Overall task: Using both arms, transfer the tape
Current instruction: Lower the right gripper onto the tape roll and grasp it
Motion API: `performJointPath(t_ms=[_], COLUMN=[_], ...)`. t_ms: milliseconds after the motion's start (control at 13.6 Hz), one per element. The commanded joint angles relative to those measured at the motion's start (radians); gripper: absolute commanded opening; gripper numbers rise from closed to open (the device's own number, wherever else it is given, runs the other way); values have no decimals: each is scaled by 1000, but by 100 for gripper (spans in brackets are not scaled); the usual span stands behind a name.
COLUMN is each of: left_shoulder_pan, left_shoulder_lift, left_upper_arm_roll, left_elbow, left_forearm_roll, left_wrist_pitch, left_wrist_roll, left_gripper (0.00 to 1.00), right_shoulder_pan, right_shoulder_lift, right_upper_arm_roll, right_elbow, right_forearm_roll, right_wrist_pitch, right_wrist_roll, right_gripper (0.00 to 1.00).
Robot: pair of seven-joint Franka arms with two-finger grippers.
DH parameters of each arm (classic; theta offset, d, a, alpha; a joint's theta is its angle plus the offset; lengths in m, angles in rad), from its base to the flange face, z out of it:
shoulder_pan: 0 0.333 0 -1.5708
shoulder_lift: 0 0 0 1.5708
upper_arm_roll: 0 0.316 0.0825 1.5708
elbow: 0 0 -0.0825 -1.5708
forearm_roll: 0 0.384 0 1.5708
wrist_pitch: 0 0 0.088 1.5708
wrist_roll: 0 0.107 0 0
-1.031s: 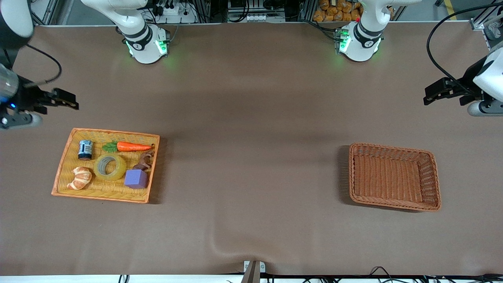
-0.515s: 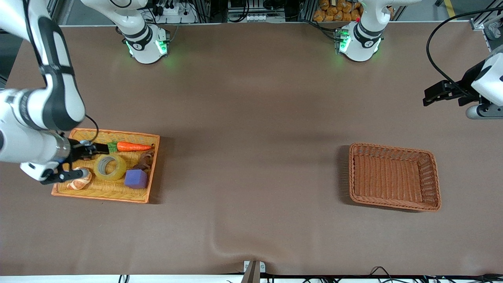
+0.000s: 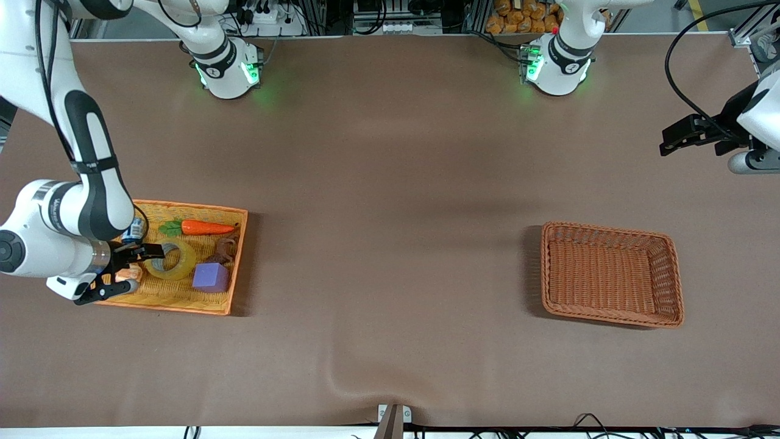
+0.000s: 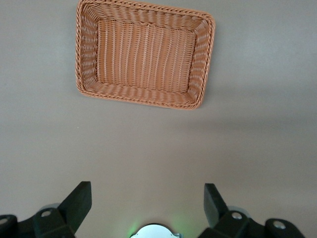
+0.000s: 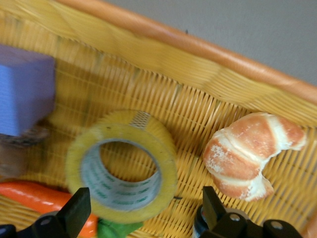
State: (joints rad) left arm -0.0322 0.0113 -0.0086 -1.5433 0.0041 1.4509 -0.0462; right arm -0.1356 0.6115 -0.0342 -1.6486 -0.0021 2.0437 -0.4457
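I am hovering my right gripper (image 3: 131, 268), fingers spread wide, over the yellow woven tray (image 3: 183, 302), where the glossy translucent tape (image 5: 122, 166) ring is lying flat beside a glazed croissant (image 5: 248, 154). My left gripper (image 4: 147, 204) is waiting, also open, above bare table; its wrist view is showing the ribbed brown wicker basket (image 4: 89, 54) squarely from above.

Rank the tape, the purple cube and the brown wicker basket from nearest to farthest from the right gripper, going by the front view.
1. Tape: in the yellow tray, right beside the right gripper.
2. Purple cube: same tray, past the tape toward the left arm's end.
3. Brown wicker basket: at the left arm's end of the table.
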Motion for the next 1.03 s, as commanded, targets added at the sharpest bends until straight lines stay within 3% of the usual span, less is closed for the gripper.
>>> performJointPath(t_ms=[0, 221, 368, 442, 736, 957], left_shoulder_pan=[8, 6, 6, 6, 6, 6], left_shoulder_lift=[-33, -33, -37, -36, -33, -28], left_upper_arm_roll=[-5, -5, -7, -8, -7, -10], left_elbow=[-8, 5, 3, 3, 2, -2], left_forearm_roll=[36, 36, 37, 37, 39, 39], left_wrist_pitch=[2, 2, -1, -1, 0, 2], left_wrist_roll=[-9, -7, -6, -3, -3, -11], left_gripper=[100, 100, 100, 100, 100, 100], right_shoulder_pan=[-6, -9, -18, -18, -18, -12], right_shoulder_lift=[37, 45, 48, 48, 37, 21], right_upper_arm_roll=[13, 13, 13, 13, 13, 13], right_elbow=[17, 4, 4, 6, 27, 134], right_forearm_roll=[-6, -6, 1, 2, 2, 2], right_wrist_pitch=[-14, -28, -68, -82, -85, -112], right_wrist_roll=[-10, -7, -5, -1, -8, -77], right_gripper=[100, 100, 43, 28, 24, 19])
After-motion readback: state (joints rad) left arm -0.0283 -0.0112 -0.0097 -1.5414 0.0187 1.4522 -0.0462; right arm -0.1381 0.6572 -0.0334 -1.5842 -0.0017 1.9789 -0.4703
